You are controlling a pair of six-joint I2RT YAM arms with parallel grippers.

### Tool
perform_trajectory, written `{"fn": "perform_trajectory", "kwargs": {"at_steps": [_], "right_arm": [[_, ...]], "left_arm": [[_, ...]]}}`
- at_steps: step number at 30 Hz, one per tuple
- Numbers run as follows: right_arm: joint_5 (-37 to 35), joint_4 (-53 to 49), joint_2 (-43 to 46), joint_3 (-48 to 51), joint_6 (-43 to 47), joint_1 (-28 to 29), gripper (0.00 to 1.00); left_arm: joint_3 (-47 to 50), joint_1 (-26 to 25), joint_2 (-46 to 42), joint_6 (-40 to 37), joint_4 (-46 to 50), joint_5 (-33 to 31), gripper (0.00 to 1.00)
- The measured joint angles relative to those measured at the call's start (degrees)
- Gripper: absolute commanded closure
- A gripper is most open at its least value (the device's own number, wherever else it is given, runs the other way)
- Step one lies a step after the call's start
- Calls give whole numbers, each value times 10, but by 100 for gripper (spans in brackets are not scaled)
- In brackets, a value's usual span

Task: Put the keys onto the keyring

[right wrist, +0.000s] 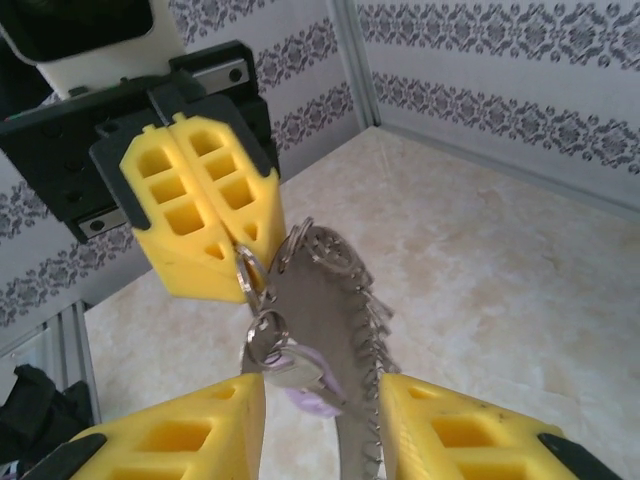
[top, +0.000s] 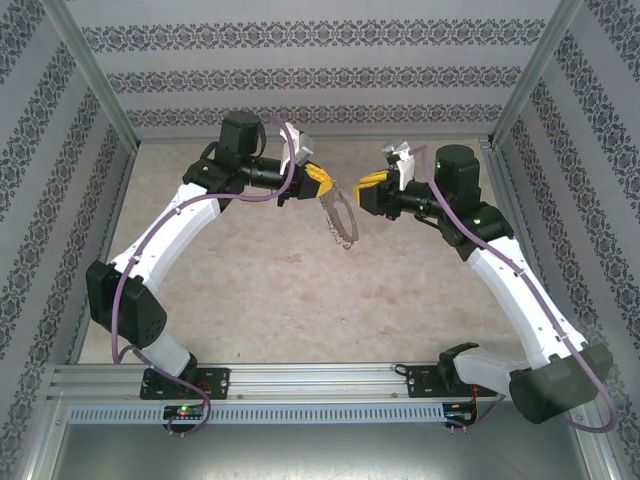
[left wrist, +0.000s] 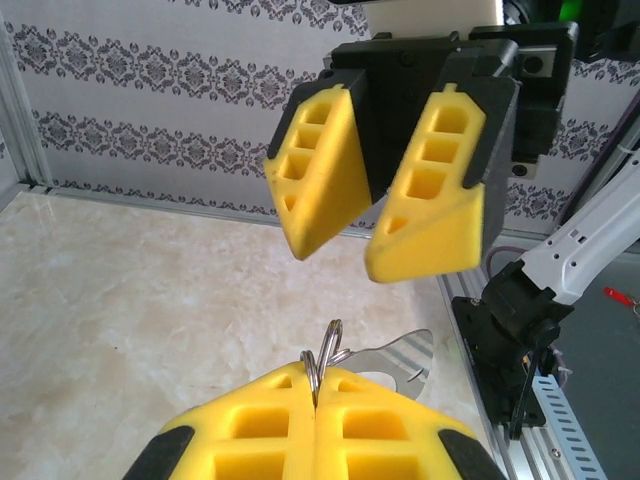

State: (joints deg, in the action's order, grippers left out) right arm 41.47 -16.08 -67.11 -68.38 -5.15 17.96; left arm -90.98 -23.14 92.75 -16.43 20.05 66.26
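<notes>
My left gripper [left wrist: 318, 388] is shut on a small silvery loop at the rim of the keyring [left wrist: 402, 358]. The keyring [top: 342, 222] hangs from it above the middle of the table. It is a flat grey hoop [right wrist: 322, 300] seen nearly edge-on, its rim fringed with small loops. One silvery key [right wrist: 292, 362] with a lilac tag hangs from a loop on its near side. My right gripper [right wrist: 320, 388] faces the left gripper [right wrist: 236, 272] closely. Its jaws stand apart, with the key by one finger and the hoop's fringe by the other. I cannot tell if they touch.
The pale marbled table [top: 260, 290] is walled by patterned panels [top: 300, 70] on three sides. An aluminium rail [top: 320, 380] with both arm bases runs along the near edge. The two grippers [top: 368, 183] nearly meet at centre back.
</notes>
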Motion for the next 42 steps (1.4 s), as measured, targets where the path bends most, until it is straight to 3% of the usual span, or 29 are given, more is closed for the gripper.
{"fn": "perform_trajectory", "kwargs": {"at_steps": [10,23,42], "right_arm": [[21,61,-7,22,-36,-2,61],[134,87,-74,-29,-37,-2,58],[183,93,-73,-31,-37,-5,57]], "left_arm": [[0,0,-2,0,0,10,100],[-13,0,-1,0,17,25,100],[-14,0,-1,-1,29,28,100]]}}
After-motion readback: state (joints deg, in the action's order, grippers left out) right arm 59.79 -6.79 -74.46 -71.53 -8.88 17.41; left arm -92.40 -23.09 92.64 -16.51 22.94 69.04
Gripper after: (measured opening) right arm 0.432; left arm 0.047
